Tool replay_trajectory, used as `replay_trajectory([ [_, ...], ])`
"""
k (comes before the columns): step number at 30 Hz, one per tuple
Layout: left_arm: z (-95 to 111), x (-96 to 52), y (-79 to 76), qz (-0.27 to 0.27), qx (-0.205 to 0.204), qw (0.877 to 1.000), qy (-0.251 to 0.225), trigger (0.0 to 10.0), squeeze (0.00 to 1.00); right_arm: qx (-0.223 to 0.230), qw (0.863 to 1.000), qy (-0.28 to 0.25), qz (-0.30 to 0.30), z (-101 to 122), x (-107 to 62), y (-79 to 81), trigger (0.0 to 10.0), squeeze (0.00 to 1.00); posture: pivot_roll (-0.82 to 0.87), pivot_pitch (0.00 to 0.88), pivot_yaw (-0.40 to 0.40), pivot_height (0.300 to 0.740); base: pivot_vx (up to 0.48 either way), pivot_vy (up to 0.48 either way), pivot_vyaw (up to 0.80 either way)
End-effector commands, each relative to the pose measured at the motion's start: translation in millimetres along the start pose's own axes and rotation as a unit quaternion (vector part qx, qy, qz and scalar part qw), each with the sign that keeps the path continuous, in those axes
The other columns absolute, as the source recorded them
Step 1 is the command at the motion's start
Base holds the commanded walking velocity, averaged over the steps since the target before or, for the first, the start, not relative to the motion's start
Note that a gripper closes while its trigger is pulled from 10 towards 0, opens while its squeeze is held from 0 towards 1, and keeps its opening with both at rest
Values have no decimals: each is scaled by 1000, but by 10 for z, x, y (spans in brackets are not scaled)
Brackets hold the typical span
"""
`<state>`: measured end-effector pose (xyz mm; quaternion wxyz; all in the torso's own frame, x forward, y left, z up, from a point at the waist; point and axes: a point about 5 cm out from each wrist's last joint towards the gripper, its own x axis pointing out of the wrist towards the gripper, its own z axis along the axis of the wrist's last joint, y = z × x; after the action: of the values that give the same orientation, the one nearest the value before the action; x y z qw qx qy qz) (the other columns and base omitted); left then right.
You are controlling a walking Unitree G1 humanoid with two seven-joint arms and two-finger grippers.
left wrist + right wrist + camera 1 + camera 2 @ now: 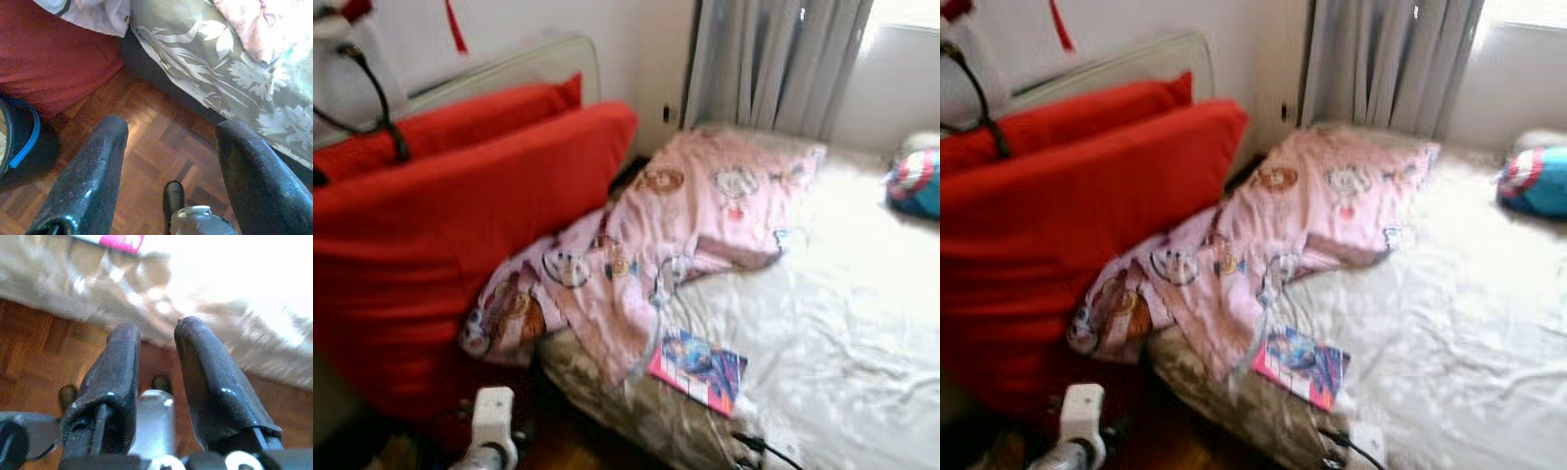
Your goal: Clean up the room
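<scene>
Hanging low over the wooden floor [146, 147] beside the bed [862, 323], the left gripper [168, 147] stood wide apart and empty, and the right gripper [157, 340] had only a narrow gap, holding nothing. The tidying looked barely begun: a pink blanket [675, 225] lay crumpled over the bed's corner, with a book [698, 369] near the edge just beside it, and red cushions [440, 225] leaned alongside.

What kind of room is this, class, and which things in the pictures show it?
Most likely a bedroom: a bed with a white sheet, a crumpled pink cartoon blanket lying across it, and grey curtains behind. The prints hint at a child's room.
</scene>
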<state>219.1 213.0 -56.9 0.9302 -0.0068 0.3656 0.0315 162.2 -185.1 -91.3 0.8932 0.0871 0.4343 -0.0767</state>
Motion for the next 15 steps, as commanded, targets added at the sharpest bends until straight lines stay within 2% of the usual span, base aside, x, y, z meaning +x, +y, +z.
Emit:
replay_trajectory([
  [1,-40,-26,109,16,-5,1000,7,10000,0,-6,1000,-16,22,76,26,133,10000,0,64,0,9,740,0,0,0],
  [6,-57,-42,109,19,-23,1000,-10,10000,0,-12,997,-58,46,284,59,207,10000,0,48,11,13,740,0,0,0],
  [7,-58,-51,103,17,-32,999,-23,10000,0,-19,994,-85,61,413,71,252,10000,0,44,19,13,740,0,0,0],
  [8,-58,-51,103,17,-32,999,-23,10000,0,-19,994,-85,61,413,71,252,10000,0,44,19,13,740,0,0,0],
  [11,-39,-78,87,12,-48,997,-64,10000,0,-32,984,-151,88,714,76,324,10000,0,40,38,5,740,0,0,0],
  [14,-35,-90,86,12,-51,996,-78,10000,0,-34,980,-172,96,794,69,344,10000,0,38,43,-3,740,0,0,0],
  [15,-28,-112,84,11,-42,994,-98,10000,0,-36,973,-202,107,932,59,408,10000,0,36,47,-10,740,0,0,0],
])
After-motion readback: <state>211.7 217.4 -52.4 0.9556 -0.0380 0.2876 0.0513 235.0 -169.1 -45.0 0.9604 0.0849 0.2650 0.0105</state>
